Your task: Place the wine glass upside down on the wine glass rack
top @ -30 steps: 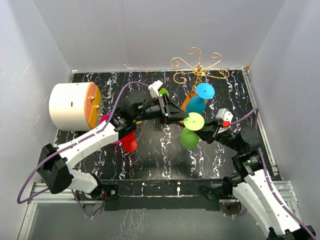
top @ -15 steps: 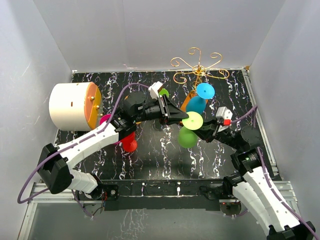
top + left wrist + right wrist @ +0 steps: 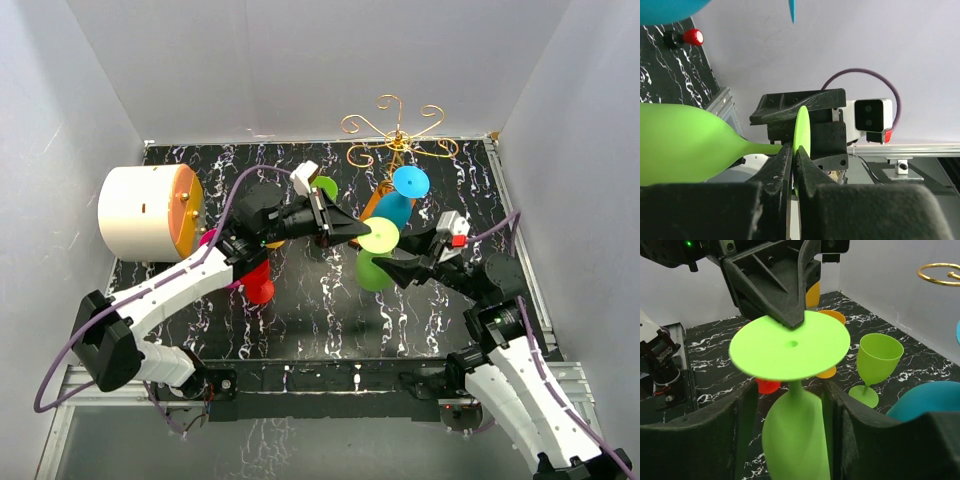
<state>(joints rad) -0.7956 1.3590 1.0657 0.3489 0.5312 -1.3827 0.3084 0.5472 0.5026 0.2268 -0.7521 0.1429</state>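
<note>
A lime green wine glass (image 3: 376, 262) hangs upside down in mid-air, foot disc (image 3: 790, 345) on top. My left gripper (image 3: 358, 230) is shut on the edge of that disc; in the left wrist view the jaws (image 3: 794, 150) pinch the thin rim, and the bowl (image 3: 685, 150) stretches to the left. My right gripper (image 3: 791, 392) stands open around the bowl, with a gap on each side. The gold wire wine glass rack (image 3: 398, 130) stands at the back. A blue glass (image 3: 400, 198) hangs on it upside down.
A second green glass (image 3: 879, 360) stands upright on the black marbled table (image 3: 330, 300). A red glass (image 3: 258, 286) stands left of centre. A white drum with an orange face (image 3: 150, 212) sits at the far left. White walls close in on three sides.
My left gripper has closed on the glass's foot disc. My right gripper has opened off the bowl. The glass has shifted slightly up and left.
</note>
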